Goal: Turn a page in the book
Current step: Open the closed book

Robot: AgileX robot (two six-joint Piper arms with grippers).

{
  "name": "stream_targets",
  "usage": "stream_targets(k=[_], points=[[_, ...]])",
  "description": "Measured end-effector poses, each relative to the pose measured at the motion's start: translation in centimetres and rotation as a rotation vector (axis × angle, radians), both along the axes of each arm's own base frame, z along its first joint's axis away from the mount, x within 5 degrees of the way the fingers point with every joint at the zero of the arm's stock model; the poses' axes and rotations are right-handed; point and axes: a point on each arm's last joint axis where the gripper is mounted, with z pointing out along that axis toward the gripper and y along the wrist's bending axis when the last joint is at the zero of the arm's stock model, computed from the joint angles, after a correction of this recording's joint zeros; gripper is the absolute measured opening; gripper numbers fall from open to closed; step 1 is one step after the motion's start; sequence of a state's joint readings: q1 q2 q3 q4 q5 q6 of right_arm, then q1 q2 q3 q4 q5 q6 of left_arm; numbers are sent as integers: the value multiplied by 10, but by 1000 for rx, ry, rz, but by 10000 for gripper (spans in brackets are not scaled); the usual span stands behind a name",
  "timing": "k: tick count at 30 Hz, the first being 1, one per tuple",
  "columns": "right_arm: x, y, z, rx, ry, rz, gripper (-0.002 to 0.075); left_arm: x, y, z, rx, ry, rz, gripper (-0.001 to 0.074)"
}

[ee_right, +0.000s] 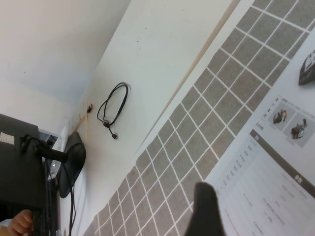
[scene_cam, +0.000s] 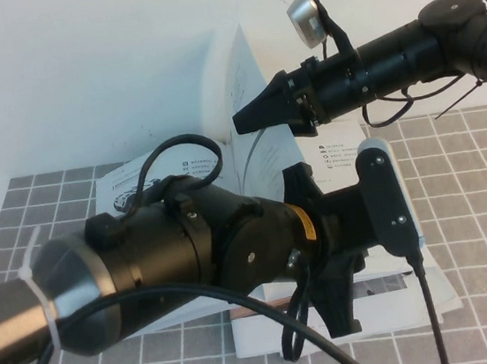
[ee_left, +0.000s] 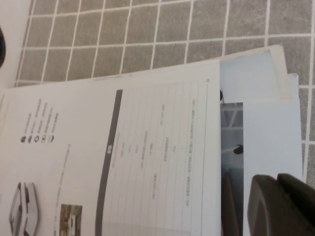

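My right gripper, fingers together, touches the raised page standing above the open book on the grid-patterned mat. My left gripper hovers over the book's near edge; I cannot tell its finger state.

You get the high view from a raised spot on the robot's own side, tilted down across the grey tiled table, with the left arm's bulk close to the lens. Your left wrist camera looks closely down on the book, the left gripper at its frame edge. Your right wrist camera faces along the table toward the white wall, the right gripper showing as one dark finger. All three views share the book's printed pages.
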State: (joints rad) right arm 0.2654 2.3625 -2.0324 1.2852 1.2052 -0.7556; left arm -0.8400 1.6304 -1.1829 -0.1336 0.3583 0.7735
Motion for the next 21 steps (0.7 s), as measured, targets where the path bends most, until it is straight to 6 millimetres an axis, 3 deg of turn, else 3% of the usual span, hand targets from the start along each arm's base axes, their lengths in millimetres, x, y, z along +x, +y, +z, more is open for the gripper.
stream_targets(k=[9,21], points=[[0,0,0,3,1,-1,479,8,6,0,-74,67,235,-4],[-1,0,8,13,-20,1,477,17,24,-2,6,29,463,-4]])
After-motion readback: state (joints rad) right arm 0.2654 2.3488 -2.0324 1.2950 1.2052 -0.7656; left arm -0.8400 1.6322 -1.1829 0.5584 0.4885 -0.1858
